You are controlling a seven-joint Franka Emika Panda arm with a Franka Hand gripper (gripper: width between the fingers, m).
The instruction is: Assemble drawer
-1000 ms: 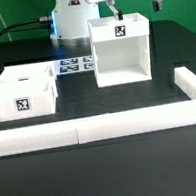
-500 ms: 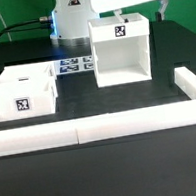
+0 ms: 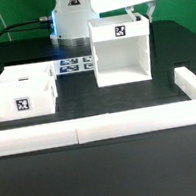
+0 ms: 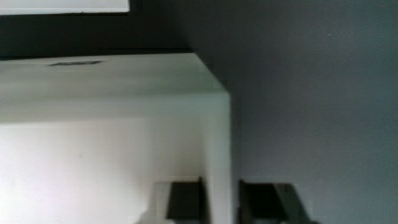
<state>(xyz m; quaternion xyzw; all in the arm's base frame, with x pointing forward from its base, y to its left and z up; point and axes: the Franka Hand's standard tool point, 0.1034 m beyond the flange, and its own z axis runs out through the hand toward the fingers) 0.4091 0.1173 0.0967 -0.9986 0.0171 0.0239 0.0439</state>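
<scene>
The pincer [image 3: 143, 14] hangs at the far right top edge of the drawer housing [image 3: 118, 55]. In the wrist view the pincer [image 4: 222, 198] is spread astride the housing's thin side wall, with one finger [image 4: 183, 203] on each side of it. A dark slit shows between the wall and the outer finger. The inner finger lies close against the wall, though the blur does not let me say whether it touches.

The drawer housing [image 4: 107, 110] stands upright on the black table [image 3: 107, 175], towards the exterior view's right, and a square marker shows near its top. The housing's outer corner is sharp and clean in the wrist view, with only bare dark table [image 4: 311, 110] beyond it, so that side is open.

To the exterior view's left of the housing, the marker board [image 3: 76, 64] lies flat on the table. Further left sit the two trays, well apart from the housing: the near tray [image 3: 24, 100], with a marker on its front, and the far tray [image 3: 27, 74] just behind it, the two close together.

A low white border wall [image 3: 100, 129] runs across the near side and turns up along the exterior view's right. A strip of free table lies between it and the housing. The robot base [image 3: 72, 14] stands at the far edge.
</scene>
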